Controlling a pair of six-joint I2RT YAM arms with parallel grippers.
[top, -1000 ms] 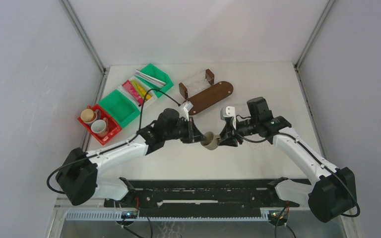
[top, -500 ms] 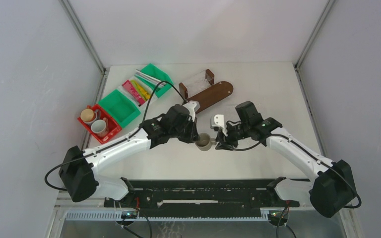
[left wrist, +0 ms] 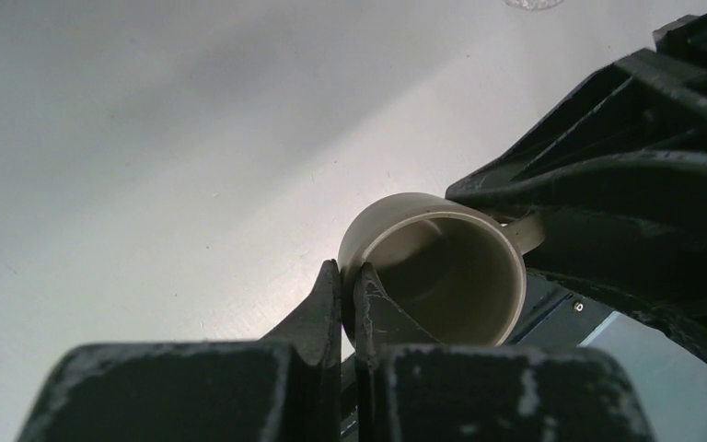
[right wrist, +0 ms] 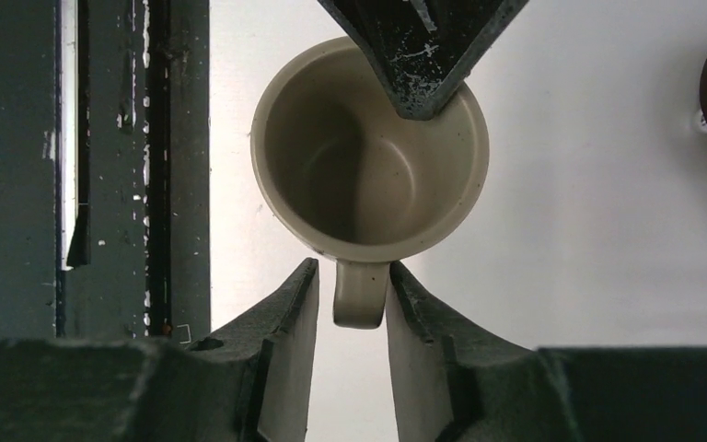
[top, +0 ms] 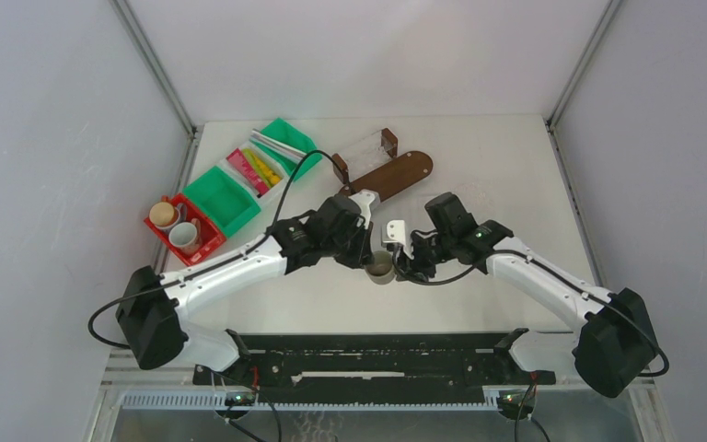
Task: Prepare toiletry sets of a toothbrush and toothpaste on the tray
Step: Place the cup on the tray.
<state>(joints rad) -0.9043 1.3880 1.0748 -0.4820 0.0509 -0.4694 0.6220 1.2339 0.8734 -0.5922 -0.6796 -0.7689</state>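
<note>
Left claw, scuffed black plastic, is clamped together on the thin rim of the mug, one finger inside and one outside. The mug is beige, glazed and round, mouth up over the white table, near the brown wooden tray. Right claw stands part-open astride the loop handle, with a sliver of gap on one side.
</note>
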